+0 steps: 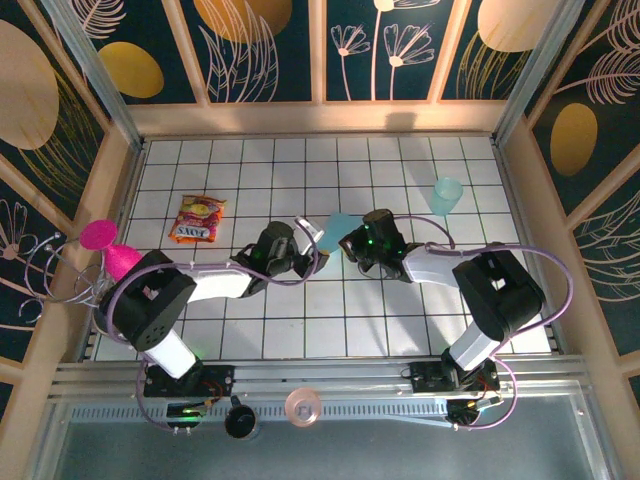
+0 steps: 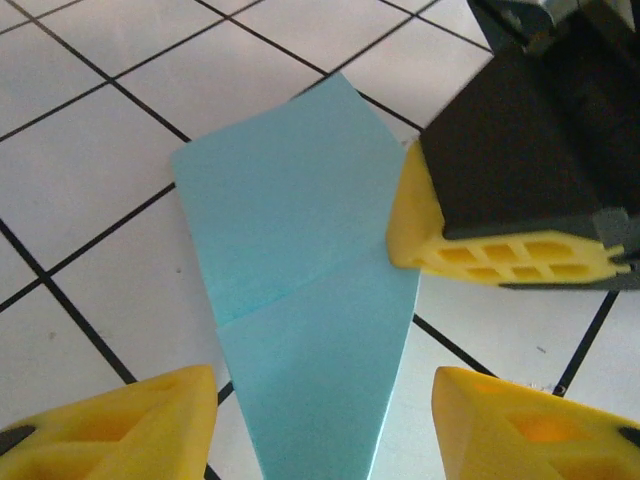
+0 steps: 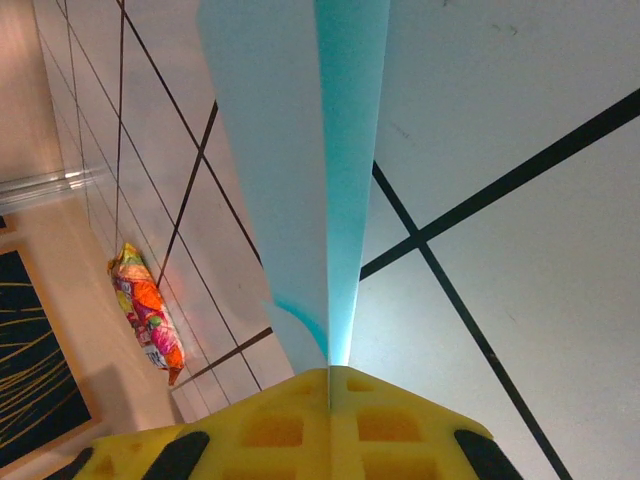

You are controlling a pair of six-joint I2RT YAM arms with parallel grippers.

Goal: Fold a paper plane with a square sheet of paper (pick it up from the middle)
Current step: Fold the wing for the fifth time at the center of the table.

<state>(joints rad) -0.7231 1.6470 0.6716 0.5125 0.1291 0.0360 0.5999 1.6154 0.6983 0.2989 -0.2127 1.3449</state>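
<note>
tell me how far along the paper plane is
Done: the light-blue paper is already folded into a tapering shape with a crease across it. In hand: the right claw is shut on one edge, while the left claw stands open, jaws either side of the narrow end. Left: no creased wings show, so the final folds probably remain.

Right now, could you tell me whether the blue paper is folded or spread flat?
Folded: the paper is a tapered shape with a crease, pinched by the right gripper.

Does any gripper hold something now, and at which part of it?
The right gripper is shut on the folded blue paper, pinching its side edge. The left gripper is open around its narrow end, holding nothing.
</note>
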